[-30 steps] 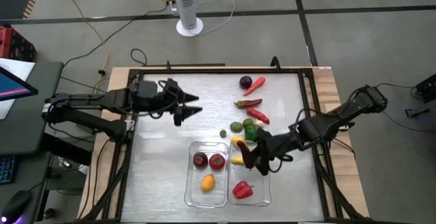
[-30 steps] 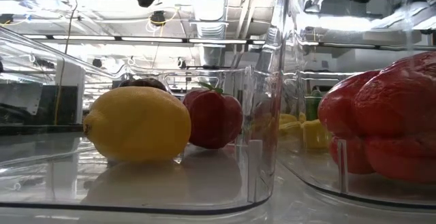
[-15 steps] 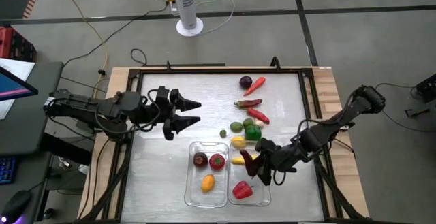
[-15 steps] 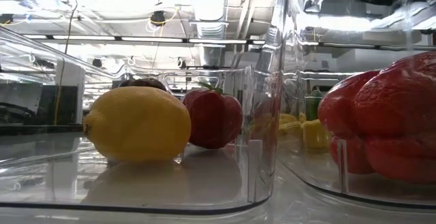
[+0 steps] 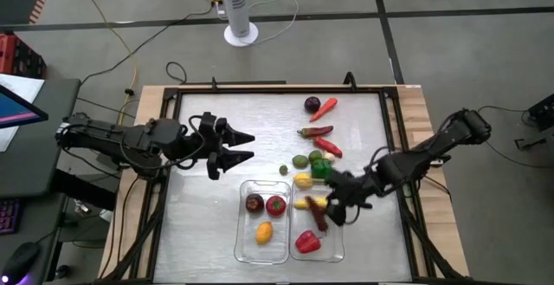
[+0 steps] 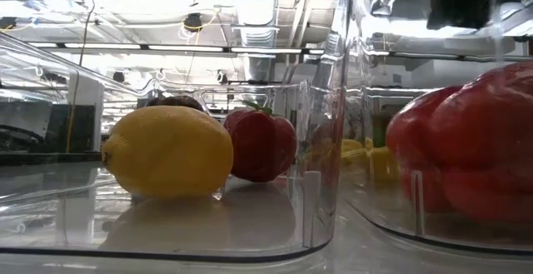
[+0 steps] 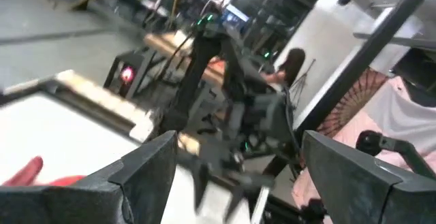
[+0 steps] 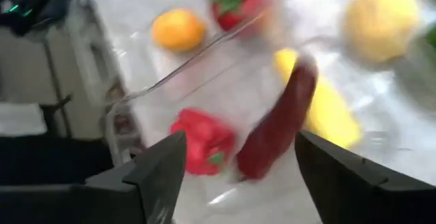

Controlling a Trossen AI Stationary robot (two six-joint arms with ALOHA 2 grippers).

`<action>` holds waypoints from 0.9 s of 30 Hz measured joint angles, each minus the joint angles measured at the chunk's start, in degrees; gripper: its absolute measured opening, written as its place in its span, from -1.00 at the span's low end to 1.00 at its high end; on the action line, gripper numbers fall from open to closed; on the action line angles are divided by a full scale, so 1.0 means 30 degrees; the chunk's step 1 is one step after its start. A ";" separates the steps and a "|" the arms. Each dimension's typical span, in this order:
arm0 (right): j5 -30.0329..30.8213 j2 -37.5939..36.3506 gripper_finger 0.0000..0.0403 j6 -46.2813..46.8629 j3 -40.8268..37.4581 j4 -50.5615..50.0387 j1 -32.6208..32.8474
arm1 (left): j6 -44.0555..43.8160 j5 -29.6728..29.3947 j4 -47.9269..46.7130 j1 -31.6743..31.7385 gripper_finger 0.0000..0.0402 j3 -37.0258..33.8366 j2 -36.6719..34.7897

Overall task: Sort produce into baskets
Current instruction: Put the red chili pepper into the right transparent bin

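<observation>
Right wrist view, dark chilli between open fingers, unheld

A lemon and a red fruit sit in one tub; a red pepper fills the neighbouring tub.

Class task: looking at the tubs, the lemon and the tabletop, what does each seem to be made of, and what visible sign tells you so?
Tubs: clear, glossy, probably hard plastic; the fruit shows straight through the walls, which catch bright highlights. Lemon: likely moulded plastic or foam, with an even yellow, smooth, slightly matte skin; it cannot be told which. Tabletop: seemingly brushed metal or a silvery laminate, pale grey with a soft streaked sheen.
</observation>
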 joint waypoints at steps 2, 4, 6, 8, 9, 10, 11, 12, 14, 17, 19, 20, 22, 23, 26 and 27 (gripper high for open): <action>0.0014 -0.0524 0.54 -0.0576 0.0022 -0.1105 -0.0994 | -0.0505 -0.0046 -0.1453 0.0047 0.50 0.0258 0.0000; 0.0003 -0.0873 0.54 -0.1595 0.0022 -0.1893 -0.2262 | -0.0539 -0.0043 -0.2830 0.0100 0.50 0.0488 0.0000; -0.0039 -0.1080 0.54 -0.2904 0.0022 -0.1853 -0.3751 | -0.0387 -0.0041 -0.4002 0.0199 0.50 0.0619 0.0000; -0.0039 -0.1081 0.55 -0.4387 0.0022 -0.1832 -0.5165 | 0.0003 -0.0019 -0.4500 0.0456 0.50 0.0662 0.0000; -0.0039 -0.0945 0.55 -0.5277 0.0022 -0.1824 -0.5896 | 0.0279 -0.0024 -0.4617 0.0606 0.50 0.0662 0.0000; -0.0041 -0.0829 0.56 -0.6278 0.0022 -0.1841 -0.6621 | 0.0678 -0.0040 -0.4669 0.0761 0.50 0.0662 0.0000; -0.0071 -0.0702 0.57 -0.7249 0.0022 -0.1955 -0.7318 | 0.1156 -0.0058 -0.4726 0.0962 0.50 0.0667 0.0000; -0.0105 -0.0509 0.60 -0.8227 0.0022 -0.1999 -0.8079 | 0.1661 -0.0066 -0.4844 0.1170 0.50 0.0670 0.0000; -0.0148 -0.0216 0.66 -1.0026 0.0022 -0.1969 -0.9609 | 0.2749 -0.0067 -0.5231 0.1604 0.50 0.0673 -0.0007; -0.0522 0.0444 0.82 -1.2565 0.0022 -0.2034 -1.1909 | 0.4369 -0.0191 -0.6090 0.2398 0.50 0.0677 -0.0007; -0.1002 0.0912 0.93 -1.3759 0.0022 -0.2207 -1.3259 | 0.5283 -0.0215 -0.6492 0.3026 0.50 0.0677 -0.0007; -0.1257 0.1110 0.95 -1.4242 0.0022 -0.2345 -1.3889 | 0.5634 -0.0216 -0.6593 0.3380 0.50 0.0677 -0.0007; -0.1696 0.1581 0.95 -1.5272 0.0022 -0.2856 -1.5061 | 0.6109 -0.0152 -0.6537 0.4138 0.50 0.0677 -0.0007; -0.1861 0.1797 0.93 -1.5956 0.0022 -0.3151 -1.5571 | 0.6252 0.0030 -0.6395 0.4529 0.50 0.0677 -0.0007; -0.2048 0.2469 0.85 -1.8468 0.0022 -0.3595 -1.6882 | 0.6599 0.1234 -0.6134 0.5751 0.50 0.0677 -0.0015; -0.2063 0.2659 0.83 -1.9144 0.0022 -0.3592 -1.7227 | 0.6588 0.1658 -0.6134 0.6105 0.50 0.0677 -0.0056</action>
